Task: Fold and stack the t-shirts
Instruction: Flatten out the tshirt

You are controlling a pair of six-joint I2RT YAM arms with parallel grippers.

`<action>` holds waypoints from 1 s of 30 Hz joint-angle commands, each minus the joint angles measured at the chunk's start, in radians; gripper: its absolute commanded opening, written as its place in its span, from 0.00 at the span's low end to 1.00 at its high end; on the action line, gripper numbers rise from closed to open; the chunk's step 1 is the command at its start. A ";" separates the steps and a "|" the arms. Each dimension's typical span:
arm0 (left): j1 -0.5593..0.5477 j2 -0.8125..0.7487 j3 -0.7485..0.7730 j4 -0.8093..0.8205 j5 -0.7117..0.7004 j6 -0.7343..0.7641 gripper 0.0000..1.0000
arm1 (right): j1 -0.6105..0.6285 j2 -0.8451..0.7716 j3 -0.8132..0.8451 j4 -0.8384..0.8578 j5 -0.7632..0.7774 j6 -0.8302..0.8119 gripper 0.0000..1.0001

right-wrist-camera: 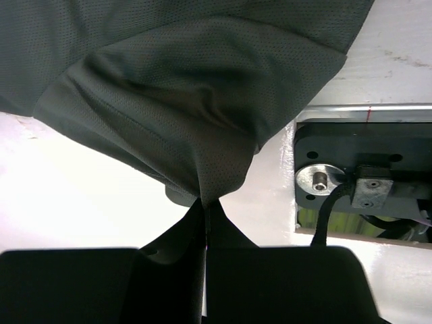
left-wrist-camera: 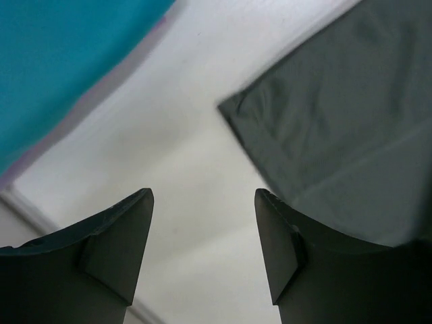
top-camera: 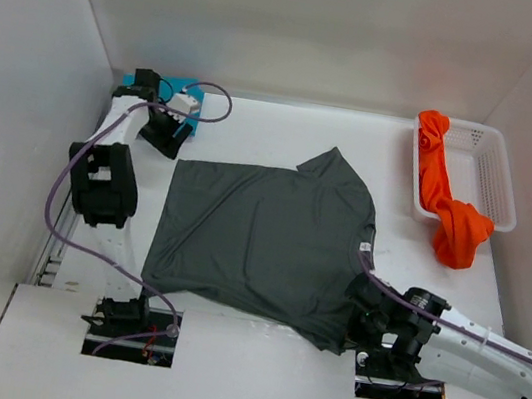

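Note:
A dark grey t-shirt (top-camera: 260, 239) lies spread flat in the middle of the table. My right gripper (top-camera: 371, 323) is shut on the fabric at its near right sleeve; in the right wrist view the cloth (right-wrist-camera: 189, 101) bunches into the closed fingertips of that gripper (right-wrist-camera: 204, 202). My left gripper (top-camera: 168, 135) hangs open over bare table by the shirt's far left corner (left-wrist-camera: 324, 121), nothing between its fingers (left-wrist-camera: 128, 243). Teal cloth (left-wrist-camera: 61, 61) lies just beyond it, also showing at the back left (top-camera: 129, 82). An orange t-shirt (top-camera: 447, 208) drapes over the basket's front.
A white mesh basket (top-camera: 488, 169) stands at the back right. White walls close in the table on three sides. The right arm's base plate (right-wrist-camera: 364, 175) sits close by the held sleeve. Purple cables loop round the left arm (top-camera: 102, 179).

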 commanded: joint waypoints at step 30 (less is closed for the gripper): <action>-0.154 0.154 -0.050 0.443 -0.368 0.053 0.44 | 0.028 -0.053 -0.020 0.016 0.010 0.100 0.01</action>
